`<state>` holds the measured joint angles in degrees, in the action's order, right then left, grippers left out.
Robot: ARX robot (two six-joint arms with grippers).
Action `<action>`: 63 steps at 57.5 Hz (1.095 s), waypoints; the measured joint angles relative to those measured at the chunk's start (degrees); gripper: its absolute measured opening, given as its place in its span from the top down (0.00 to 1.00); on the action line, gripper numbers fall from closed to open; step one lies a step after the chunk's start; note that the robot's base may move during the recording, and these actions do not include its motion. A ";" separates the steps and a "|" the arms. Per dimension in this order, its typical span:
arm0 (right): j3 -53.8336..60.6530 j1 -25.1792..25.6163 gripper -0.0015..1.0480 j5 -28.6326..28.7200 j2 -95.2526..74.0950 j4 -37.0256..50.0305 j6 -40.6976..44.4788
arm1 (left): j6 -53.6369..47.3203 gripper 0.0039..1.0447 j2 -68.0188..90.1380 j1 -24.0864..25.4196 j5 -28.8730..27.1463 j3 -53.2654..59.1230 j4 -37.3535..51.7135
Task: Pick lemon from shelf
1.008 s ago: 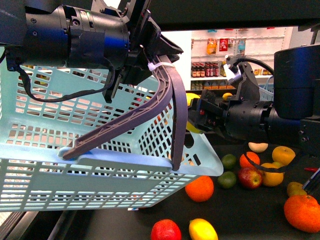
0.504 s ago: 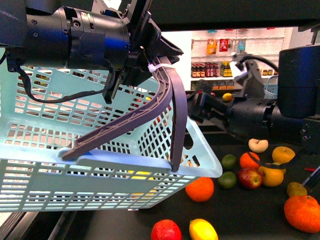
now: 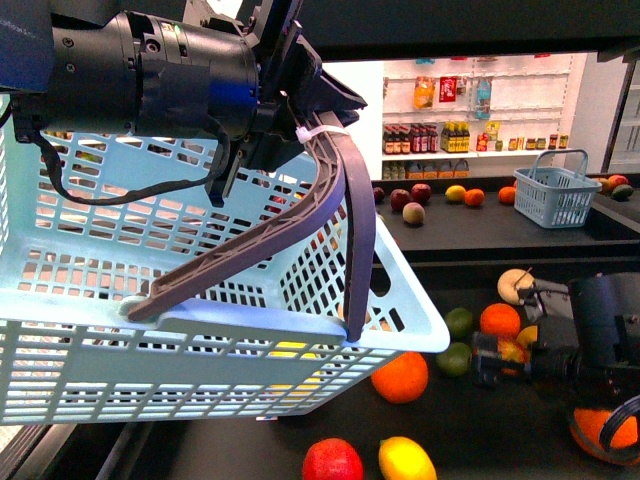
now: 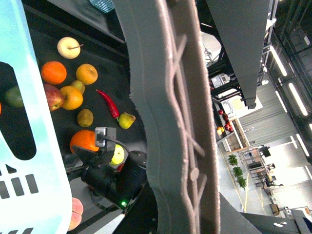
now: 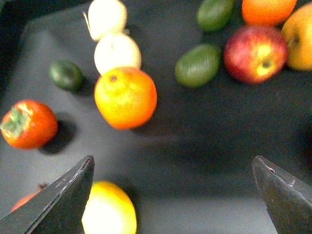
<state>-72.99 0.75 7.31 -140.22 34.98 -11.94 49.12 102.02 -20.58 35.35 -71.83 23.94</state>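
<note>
The left gripper (image 3: 297,118) has its fingers pressed together on the grey handle (image 3: 345,215) of the pale blue basket (image 3: 90,360). It holds the basket tilted in the air above the shelf (image 3: 520,440). Low in the basket a yellow shape shows through the slats. By its colour it is a yellow fruit, though the slats hide most of it.

The right gripper (image 5: 173,163) hangs low over the shelf with its fingers (image 5: 61,200) spread wide. Nothing is between them and they touch nothing; under the gap there is mostly the black surface. Just beside one finger lies a yellow fruit (image 5: 109,212). Further from the fingers are an orange (image 5: 126,97), two limes (image 5: 197,65), a red apple (image 5: 256,53) and a red-orange fruit (image 5: 27,124) with a green calyx.

Only the front view shows the basket as a whole and the yellow fruit inside it. There the right arm (image 3: 600,335) is low at the right, and its fingers are too dark to judge. The left wrist view is mostly filled by the handle, and the left fingers are not seen in it. It shows the right arm from above, and also a red chili (image 4: 108,104) and a pear (image 4: 126,120) on the shelf — neither appears in the other two views.
</note>
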 joint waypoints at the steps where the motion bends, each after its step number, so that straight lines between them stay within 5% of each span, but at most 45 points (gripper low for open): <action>1: -0.02 -0.04 0.07 0.04 -0.37 -0.17 0.24 | 0.00 0.93 0.00 0.00 0.00 0.00 0.00; 28: 1.09 -7.82 0.07 5.33 -7.30 -0.57 13.29 | 0.00 0.93 0.00 0.00 0.04 0.00 0.00; 63: -9.40 -12.09 0.07 -1.05 -17.11 -2.19 21.24 | -0.02 0.93 0.00 0.00 0.00 0.00 0.00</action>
<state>-82.39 -11.33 6.26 -157.34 32.80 9.30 49.10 102.02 -20.58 35.35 -71.83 23.94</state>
